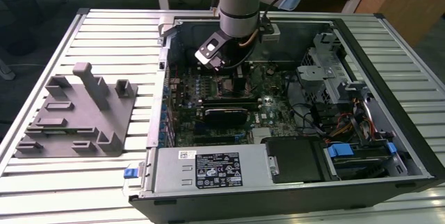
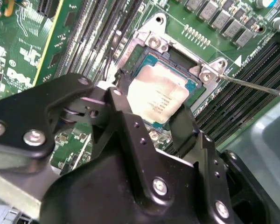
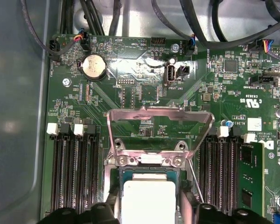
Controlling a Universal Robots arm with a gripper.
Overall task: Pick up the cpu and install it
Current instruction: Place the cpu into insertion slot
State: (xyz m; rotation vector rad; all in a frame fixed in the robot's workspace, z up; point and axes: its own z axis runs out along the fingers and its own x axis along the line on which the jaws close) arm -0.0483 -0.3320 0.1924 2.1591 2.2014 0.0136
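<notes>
**Operator:** Where does the chip stand?

**Adviser:** Your pincer point(image 2: 154, 106) is clenched on the cpu point(image 2: 161, 93), the flat square chip with the shiny silver-white lid. One black finger point(image 2: 126, 109) bears on one edge and its twin on the opposite edge. The chip sits squarely within the dark square socket with metal edges point(image 2: 151, 43) on the green motherboard point(image 3: 130, 88). That is toward the far wall of the open black computer case point(image 1: 278, 200), which takes up the slatted metal bench point(image 1: 104, 41) from its middle to the exterior view's right edge. Whether the chip already rests on the contacts, I cannot tell.

**Operator:** How do I do this well?

**Adviser:** Hold it level with its edges parallel to the frame, and move it straight down with no sideways drift and no force. I judge a dipped corner could bend the contacts. Mind the thin steel lever point(image 2: 252, 85) just beside one finger.

**Operator:** Which view helps?

**Adviser:** The first wrist view gives you the silver hinged plate point(image 3: 130, 114) standing open beyond the socket, with black memory slots point(image 3: 70, 172) on both sides. The second wrist view gives a slanted look at the chip's corners against the frame. The exterior view gives you the grey arm point(image 1: 240, 10) reaching in, and a grey moulded fixture point(image 1: 76, 120) near the bench's edge on the exterior view's left.
</notes>
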